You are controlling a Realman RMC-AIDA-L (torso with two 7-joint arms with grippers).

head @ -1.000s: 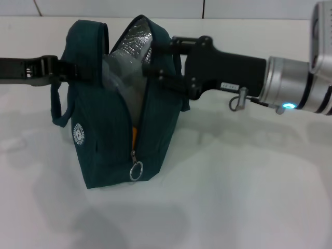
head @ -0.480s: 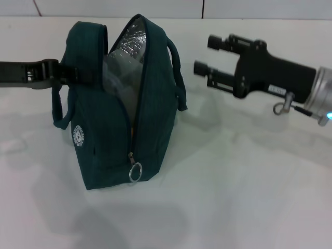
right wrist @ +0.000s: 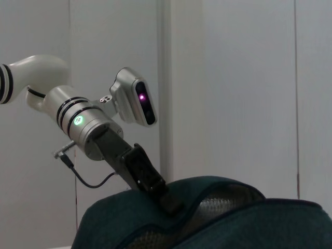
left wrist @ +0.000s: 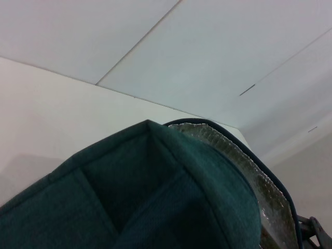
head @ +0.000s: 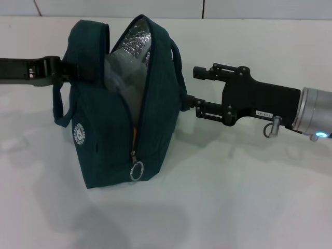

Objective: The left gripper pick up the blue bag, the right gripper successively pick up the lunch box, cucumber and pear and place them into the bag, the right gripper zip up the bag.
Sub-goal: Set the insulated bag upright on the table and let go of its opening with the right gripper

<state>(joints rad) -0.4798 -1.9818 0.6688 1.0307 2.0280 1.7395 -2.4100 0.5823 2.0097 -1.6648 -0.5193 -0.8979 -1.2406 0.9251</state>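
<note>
The blue bag [head: 122, 104] is seen standing upright on the white desk [head: 233, 197] at the left centre of the head view, its top unzipped and gaping so that the silver foil lining [head: 132, 44] is exposed at the upper middle of the frame. Inside the opening a clear plastic surface, taken to be the lunch box [head: 124, 78], is partly visible, and a thin orange-yellow sliver is glimpsed through the lower end of the zip slit; what it belongs to cannot be told. The metal zip-pull ring [head: 136, 170] is found hanging low on the bag's front end, with a small white round logo [head: 79, 133] to its left. The bag's left top edge is clamped by the left gripper [head: 70, 72], reaching in from the left frame edge. The right gripper [head: 194, 87] is held level at the right of centre, its jaws spread wide and empty; the lower finger tip is just beside the bag's right handle [head: 179, 78], whether touching cannot be told. A white tiled wall [head: 155, 8] is seen along the top.
</note>
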